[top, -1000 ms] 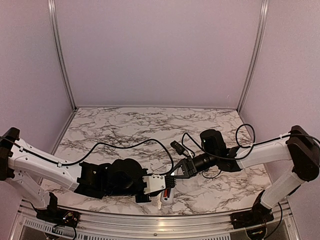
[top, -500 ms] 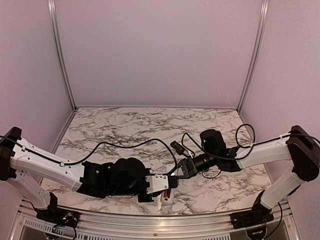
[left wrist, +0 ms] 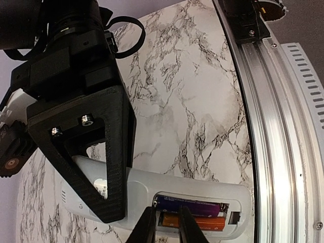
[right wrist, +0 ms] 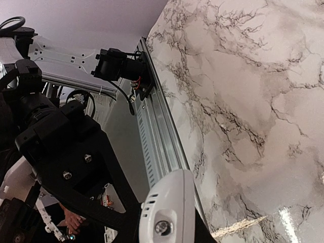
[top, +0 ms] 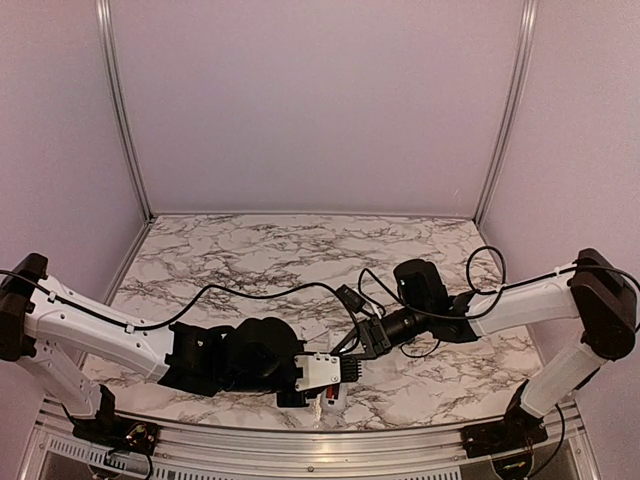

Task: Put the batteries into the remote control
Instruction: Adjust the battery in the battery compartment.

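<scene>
My right gripper (right wrist: 168,225) is shut on the remote control (right wrist: 169,212), a white handset held just above the table's front edge (top: 331,397). In the left wrist view the remote control (left wrist: 142,185) shows its open battery bay with both batteries lying in it, a dark purple one (left wrist: 200,207) and an orange one (left wrist: 200,221). A black finger (left wrist: 109,162) of the right gripper clamps the handset left of the bay. My left gripper (left wrist: 166,229) stands at the batteries' left end, jaws a narrow gap apart, gripping nothing. The orange battery's end shows between them.
An aluminium rail (left wrist: 273,126) runs along the marble table's front edge (top: 400,425), right beside the remote. Black cables (top: 260,290) loop over the middle of the table. Purple walls close the back and both sides.
The left gripper has slid a little to the right onto the remote's bay and its jaws have narrowed slightly. The right gripper has shifted slightly left with the remote.
</scene>
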You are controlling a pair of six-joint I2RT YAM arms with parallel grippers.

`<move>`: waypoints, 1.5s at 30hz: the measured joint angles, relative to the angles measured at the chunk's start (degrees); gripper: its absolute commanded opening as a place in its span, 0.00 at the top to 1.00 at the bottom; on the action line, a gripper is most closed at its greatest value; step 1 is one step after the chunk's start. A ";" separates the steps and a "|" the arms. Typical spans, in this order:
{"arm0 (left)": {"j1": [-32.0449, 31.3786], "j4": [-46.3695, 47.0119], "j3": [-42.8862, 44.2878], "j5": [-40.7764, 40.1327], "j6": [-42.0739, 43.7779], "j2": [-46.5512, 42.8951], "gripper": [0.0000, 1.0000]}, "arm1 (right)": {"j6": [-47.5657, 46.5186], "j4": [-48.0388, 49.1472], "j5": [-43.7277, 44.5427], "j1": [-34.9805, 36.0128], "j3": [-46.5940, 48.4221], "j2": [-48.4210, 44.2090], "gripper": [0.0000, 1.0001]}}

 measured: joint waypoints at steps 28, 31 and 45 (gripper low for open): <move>-0.61 -3.65 0.74 -2.12 1.29 -0.46 0.66 | -0.87 -0.92 0.26 0.28 0.50 0.52 1.00; -0.55 -3.63 0.76 -2.86 1.44 -1.29 0.66 | -0.87 -0.92 0.04 0.33 0.59 0.68 1.00; -0.57 -3.63 1.46 -2.82 2.45 -1.36 0.74 | -0.87 -0.94 -0.09 0.33 0.66 1.07 1.00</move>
